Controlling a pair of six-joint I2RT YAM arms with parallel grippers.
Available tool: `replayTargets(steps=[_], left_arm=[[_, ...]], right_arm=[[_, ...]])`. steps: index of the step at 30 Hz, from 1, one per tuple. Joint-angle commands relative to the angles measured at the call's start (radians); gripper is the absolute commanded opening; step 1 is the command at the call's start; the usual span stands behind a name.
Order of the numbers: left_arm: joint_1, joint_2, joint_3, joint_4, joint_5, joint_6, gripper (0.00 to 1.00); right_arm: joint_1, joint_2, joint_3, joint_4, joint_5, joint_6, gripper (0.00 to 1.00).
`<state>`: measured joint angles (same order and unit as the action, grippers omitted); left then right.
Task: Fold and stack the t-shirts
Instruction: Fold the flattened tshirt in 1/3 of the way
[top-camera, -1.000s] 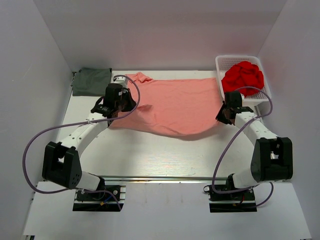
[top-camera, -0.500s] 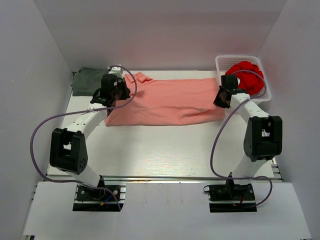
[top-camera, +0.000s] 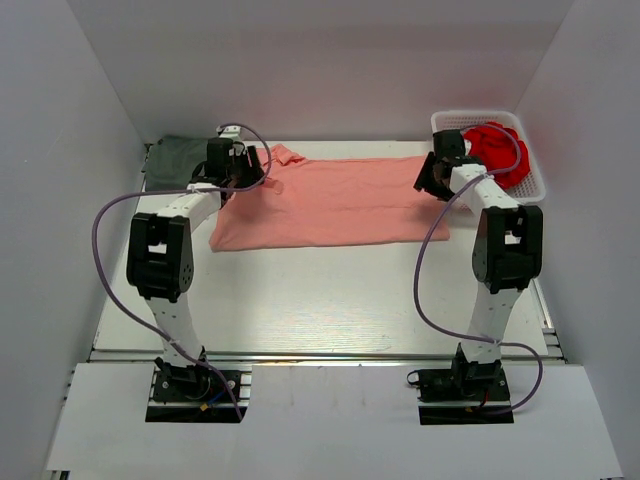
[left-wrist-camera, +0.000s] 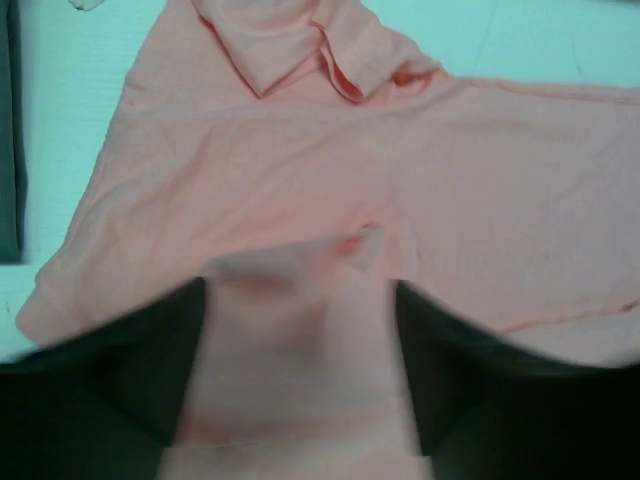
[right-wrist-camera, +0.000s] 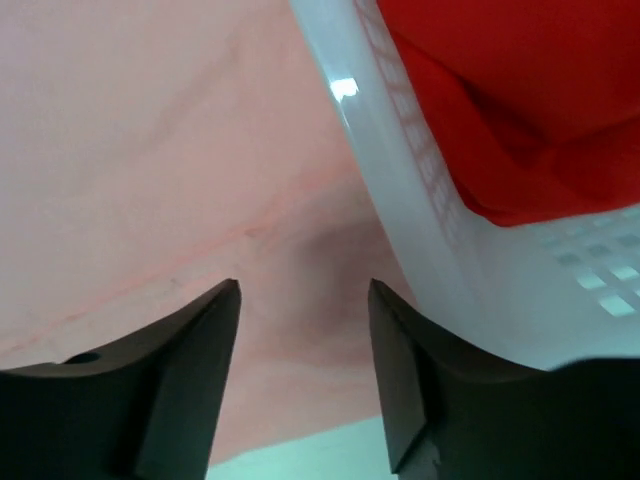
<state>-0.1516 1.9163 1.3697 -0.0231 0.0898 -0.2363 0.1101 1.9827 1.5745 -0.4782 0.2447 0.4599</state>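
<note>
The salmon-pink t-shirt (top-camera: 340, 205) lies partly folded lengthwise across the far part of the table, its collar (left-wrist-camera: 270, 50) at the far left. A dark grey-green t-shirt (top-camera: 178, 160) lies folded at the far left corner. My left gripper (top-camera: 243, 178) hovers low over the pink shirt's left end, jaws apart, and a blurred fold of pink cloth (left-wrist-camera: 300, 330) lies loose between its fingers (left-wrist-camera: 130, 380). At the shirt's right end my right gripper (top-camera: 428, 182) stands open over the pink cloth (right-wrist-camera: 150, 150), holding nothing.
A white plastic basket (top-camera: 530, 180) with a crumpled red cloth (top-camera: 497, 150) stands at the far right, its wall (right-wrist-camera: 400, 180) right beside my right gripper's fingers. White walls close in the table on three sides.
Both arms carried the shirt's near edge away from me to about its middle, folding it partway. Both grippers then went from shut to open and let the cloth go.
</note>
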Motion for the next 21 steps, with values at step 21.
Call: replayTargets(steps=[21], left_arm=[[0.024, -0.031, -0.2, 0.024, 0.323, -0.104, 1.0]], right_arm=[[0.076, -0.056, -0.205, 0.225, -0.347, -0.089, 0.9]])
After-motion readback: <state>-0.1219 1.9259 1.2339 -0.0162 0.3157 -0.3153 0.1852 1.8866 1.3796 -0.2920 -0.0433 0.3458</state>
